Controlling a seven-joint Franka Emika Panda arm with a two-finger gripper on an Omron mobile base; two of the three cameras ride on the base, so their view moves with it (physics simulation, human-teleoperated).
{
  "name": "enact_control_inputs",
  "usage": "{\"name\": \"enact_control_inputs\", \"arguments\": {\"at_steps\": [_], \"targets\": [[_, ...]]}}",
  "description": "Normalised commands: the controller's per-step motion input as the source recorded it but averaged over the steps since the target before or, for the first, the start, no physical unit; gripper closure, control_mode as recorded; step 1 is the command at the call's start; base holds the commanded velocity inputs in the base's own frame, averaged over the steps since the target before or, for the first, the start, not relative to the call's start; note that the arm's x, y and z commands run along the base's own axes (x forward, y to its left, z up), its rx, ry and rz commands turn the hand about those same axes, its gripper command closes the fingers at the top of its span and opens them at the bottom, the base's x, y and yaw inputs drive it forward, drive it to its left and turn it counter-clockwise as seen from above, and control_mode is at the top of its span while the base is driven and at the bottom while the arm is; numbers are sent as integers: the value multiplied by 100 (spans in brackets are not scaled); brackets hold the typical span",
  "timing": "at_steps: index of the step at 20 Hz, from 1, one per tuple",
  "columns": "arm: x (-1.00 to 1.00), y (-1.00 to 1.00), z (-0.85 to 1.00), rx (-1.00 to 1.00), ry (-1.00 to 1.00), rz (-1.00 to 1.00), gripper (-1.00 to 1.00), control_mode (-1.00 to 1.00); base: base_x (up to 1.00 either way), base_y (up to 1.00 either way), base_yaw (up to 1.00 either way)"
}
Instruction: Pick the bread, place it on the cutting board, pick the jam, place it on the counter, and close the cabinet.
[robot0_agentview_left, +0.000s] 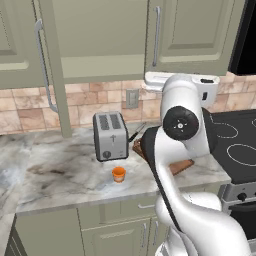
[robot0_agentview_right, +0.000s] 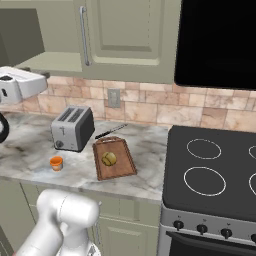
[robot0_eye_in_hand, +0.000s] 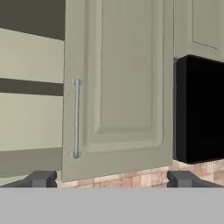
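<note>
Jam (robot0_agentview_left: 118, 174): small orange jar, stood upright on the marbled desk (robot0_agentview_left: 55, 170) near its front edge, just in front of the toaster (robot0_agentview_left: 110, 135) and apart from it. Cutting board (robot0_agentview_right: 114, 158): reddish-brown, lay flat on the desk beside the toaster, toward the black stovetop (robot0_agentview_right: 215, 172). Bread (robot0_agentview_right: 109, 158): round yellowish bun, rested on the middle of the board. Knife (robot0_agentview_right: 111, 131): dark-handled, lay on the desk behind the board. Pincer (robot0_eye_in_hand: 111, 179): held up before the cabinet (robot0_eye_in_hand: 127, 87), fingers spread wide, nothing between them. Cabinet: right door shut, silver bar handle (robot0_eye_in_hand: 76, 118) upright; left door (robot0_agentview_left: 52, 65) swung open, pale shelves showing inside.
</note>
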Motion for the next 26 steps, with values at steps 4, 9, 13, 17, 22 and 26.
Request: {"name": "enact_control_inputs", "arguments": {"at_steps": [4, 9, 13, 17, 22, 26], "targets": [[-30, 15, 0, 0, 0, 0, -100, -100, 0, 0, 0], [-30, 15, 0, 0, 0, 0, -100, -100, 0, 0, 0], [-31, 14, 0, 0, 0, 0, -100, -100, 0, 0, 0], [-24, 21, 0, 0, 0, 6, -100, -100, 0, 0, 0], [-21, 26, 0, 0, 0, 11, -100, -100, 0, 0, 0], [-14, 33, 0, 0, 0, 14, -100, -100, 0, 0, 0]]}}
